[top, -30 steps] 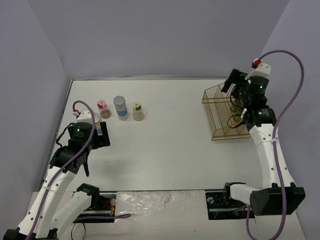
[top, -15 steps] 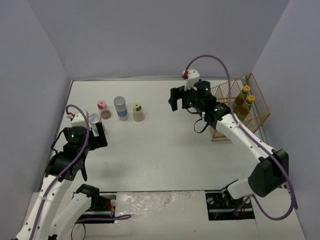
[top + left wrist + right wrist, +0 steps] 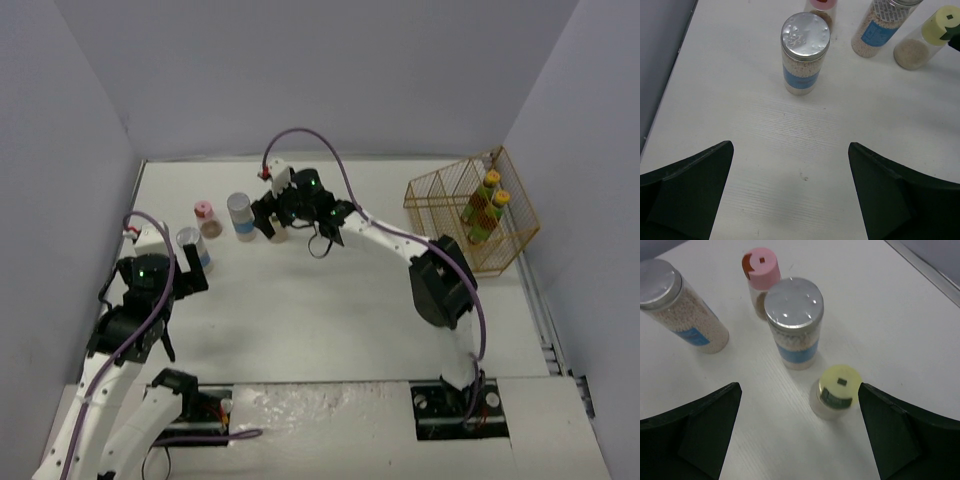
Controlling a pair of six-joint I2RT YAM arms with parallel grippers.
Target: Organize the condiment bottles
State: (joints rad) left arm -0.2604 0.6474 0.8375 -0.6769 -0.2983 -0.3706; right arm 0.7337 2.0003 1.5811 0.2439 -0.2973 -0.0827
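Observation:
A silver-lidded, blue-labelled jar (image 3: 805, 50) stands just ahead of my open, empty left gripper (image 3: 790, 190), not touching it; both show in the top view, jar (image 3: 189, 246) and gripper (image 3: 192, 274). Behind it stand the pink-capped shaker (image 3: 205, 215), a second silver-lidded jar (image 3: 240, 213) and the yellow-green-capped shaker (image 3: 279, 235). My right gripper (image 3: 800, 430) is open above that shaker (image 3: 837, 392), which sits between the fingers, nearer the right one. Two dark yellow-capped bottles (image 3: 487, 195) stand in the wire basket (image 3: 440, 215).
The gold wire basket stands at the right near the wall. The right arm (image 3: 380, 232) stretches across the middle of the table from its base at the near edge. The pink shaker (image 3: 761, 277) and both jars (image 3: 794, 322) stand to the left of the yellow-green one.
My right arm has swung left from the basket across the table to the yellow-green shaker. My left gripper has drawn back slightly from the jar, which stands free.

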